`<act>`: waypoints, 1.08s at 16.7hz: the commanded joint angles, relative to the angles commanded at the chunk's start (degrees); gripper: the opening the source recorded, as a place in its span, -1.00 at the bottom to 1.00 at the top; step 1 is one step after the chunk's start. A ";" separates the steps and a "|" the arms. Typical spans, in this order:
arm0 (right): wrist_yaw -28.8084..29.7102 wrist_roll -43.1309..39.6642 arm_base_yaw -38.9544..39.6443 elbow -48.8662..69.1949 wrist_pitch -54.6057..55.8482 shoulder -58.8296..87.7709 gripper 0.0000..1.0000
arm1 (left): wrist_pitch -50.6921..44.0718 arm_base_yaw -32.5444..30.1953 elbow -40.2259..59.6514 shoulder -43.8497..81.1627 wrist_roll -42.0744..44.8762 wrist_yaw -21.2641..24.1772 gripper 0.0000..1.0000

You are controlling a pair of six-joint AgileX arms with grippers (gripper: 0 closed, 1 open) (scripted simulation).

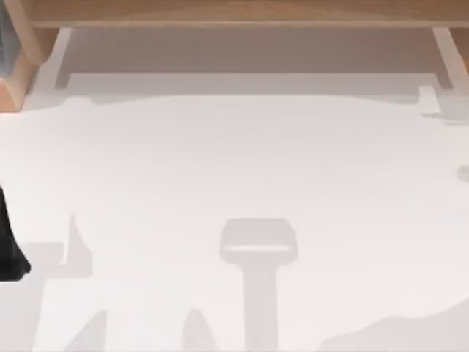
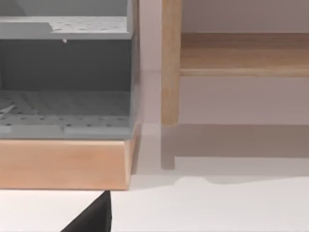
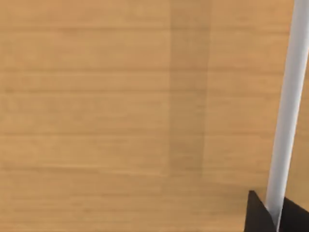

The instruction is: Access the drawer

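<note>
A: Where's the right tool [image 3: 274, 212] at? Its wrist view has wood panel [image 3: 120, 116] close up, and a white bar [image 3: 287, 111] running down the right of the frame, probably the drawer handle.

B: Looks like its two dark fingers [image 3: 256, 215] sit either side of that bar at the lower right, closed on it.

A: And the left arm?

B: Parked at the left edge of the white surface [image 1: 242, 169], dark bit [image 1: 9, 249] in the top view. Can't tell if its tool is apart or together. Its wrist view shows a grey shelf unit [image 2: 67, 82] on a wood base, upper left.
</note>
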 joint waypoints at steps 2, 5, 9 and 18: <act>-0.06 0.00 -0.06 -0.18 0.12 -0.04 -1.00 | 0.00 0.00 0.00 0.00 0.00 0.00 1.00; 0.03 0.00 0.05 -0.07 0.13 0.12 -1.00 | 0.00 0.00 0.00 0.00 0.00 0.00 1.00; -2.05 -0.28 -2.04 -5.47 3.93 -2.75 -1.00 | 0.00 0.00 0.00 0.00 0.00 0.00 1.00; -4.93 0.12 -4.80 -13.64 8.22 -5.32 -1.00 | 0.00 0.00 0.00 0.00 0.00 0.00 1.00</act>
